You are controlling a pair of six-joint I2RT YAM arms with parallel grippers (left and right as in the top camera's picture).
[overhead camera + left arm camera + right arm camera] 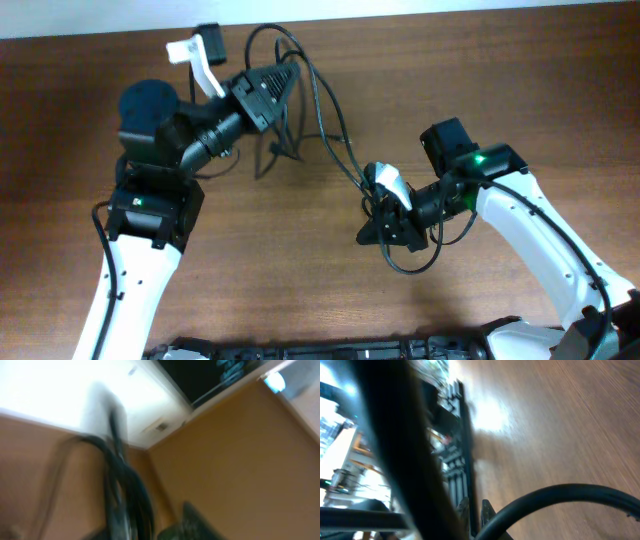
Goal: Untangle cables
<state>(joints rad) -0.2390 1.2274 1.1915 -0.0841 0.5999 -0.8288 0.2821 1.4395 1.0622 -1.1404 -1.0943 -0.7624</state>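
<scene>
The cables (335,140) hang in a slack line in the air above the surface (520,80). A bunch of loops sits at the tip of the left pincer (293,72), and one strand slants down to the right pincer (366,236), with another loop hanging just below that arm. The step in hand looks like a change of grip: the right arm has a strand of the snarl. The right pincer is shut; how far the left one is closed I cannot tell. From above the fingers are dark against dark cord, and both wrist views are blurred, the left showing only smeared strands (120,490) close to the lens. The knot by the left pincer looks unresolved. The next move probably calls for a gentle spread, watching that the loops slip free rather than cinch
</scene>
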